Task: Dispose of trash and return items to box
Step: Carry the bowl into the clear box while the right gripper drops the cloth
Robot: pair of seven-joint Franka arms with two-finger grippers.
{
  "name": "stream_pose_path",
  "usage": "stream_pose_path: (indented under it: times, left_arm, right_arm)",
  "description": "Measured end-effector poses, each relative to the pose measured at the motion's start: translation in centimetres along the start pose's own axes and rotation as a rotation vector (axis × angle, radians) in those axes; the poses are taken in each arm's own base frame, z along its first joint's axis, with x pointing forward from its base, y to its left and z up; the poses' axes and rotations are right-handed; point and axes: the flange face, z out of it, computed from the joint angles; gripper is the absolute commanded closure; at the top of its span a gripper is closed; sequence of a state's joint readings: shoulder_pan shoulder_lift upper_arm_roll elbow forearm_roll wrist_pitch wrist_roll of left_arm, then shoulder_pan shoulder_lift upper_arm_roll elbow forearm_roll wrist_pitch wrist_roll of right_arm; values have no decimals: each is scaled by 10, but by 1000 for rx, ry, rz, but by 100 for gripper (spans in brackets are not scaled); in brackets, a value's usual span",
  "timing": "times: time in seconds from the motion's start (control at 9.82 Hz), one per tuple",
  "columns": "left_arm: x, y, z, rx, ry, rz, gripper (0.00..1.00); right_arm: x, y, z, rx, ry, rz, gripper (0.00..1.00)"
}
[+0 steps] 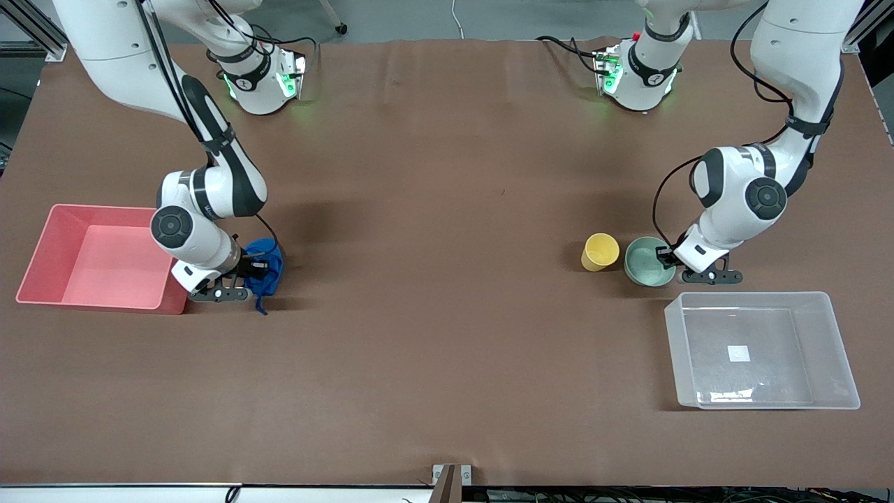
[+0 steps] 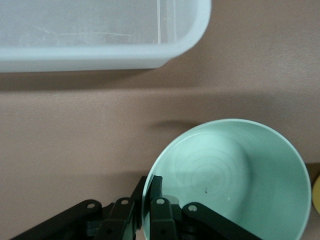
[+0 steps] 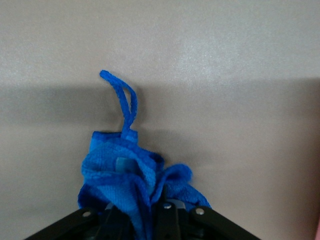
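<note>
The blue cloth wad [image 1: 264, 264] is low at the table beside the pink bin, its string [image 1: 261, 306] trailing toward the front camera. My right gripper [image 1: 253, 268] is shut on the cloth [image 3: 131, 180], with the string loop [image 3: 120, 95] sticking out past it. The mint-green bowl [image 1: 646, 262] stands beside the yellow cup [image 1: 600, 251]. My left gripper [image 1: 667, 260] is shut on the bowl's rim [image 2: 147, 200], one finger inside the bowl [image 2: 230, 175] and one outside. The clear box [image 1: 834, 363] is nearer the front camera than the bowl and holds nothing; its rim also shows in the left wrist view [image 2: 165, 52].
The pink bin [image 1: 42, 279] stands at the right arm's end of the table, right beside the right gripper. A sliver of the yellow cup [image 2: 316, 195] shows at the edge of the left wrist view. A brown cloth covers the table [image 1: 447, 314].
</note>
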State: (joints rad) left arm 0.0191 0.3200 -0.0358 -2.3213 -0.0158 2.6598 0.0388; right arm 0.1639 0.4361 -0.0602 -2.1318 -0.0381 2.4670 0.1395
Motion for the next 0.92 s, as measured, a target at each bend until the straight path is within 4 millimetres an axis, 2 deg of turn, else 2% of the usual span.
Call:
stream_pose_path:
  times: [0.1,0.2,0.31,0.41,0.51,0.61,0.71,0.81,0.92]
  left_arm:
    - [-2,-4,-14,1,-18,5,100]
    - [-3,-11,-37,2,-35,15,100]
    - [2,-19,-68,5,-30,25,100]
    - [14,-25,-104,7,-13,32,100]
    - [33,-28,-136,9,11,33,100]
    - [55,-30,-160,12,41,32,100]
    - [80,-32,-170,14,66,32,100]
    - [106,-37,-168,17,82,29,100]
    - [134,-46,-161,21,89,26,100]
  right_arm:
    - [8,0,-22,-9,-56,11,99]
    - [21,0,-64,-16,-94,19,99]
    - [32,7,-118,-20,-112,33,99]
    - [38,29,-171,-19,-105,53,99]
    - [39,67,-204,-12,-89,38,99]
    - [36,118,-211,-29,-88,6,99]
    - [32,175,-201,-51,-99,-14,99]
    - [27,220,-183,-55,-95,-30,99]
    - [24,248,-159,-54,-80,-47,98]
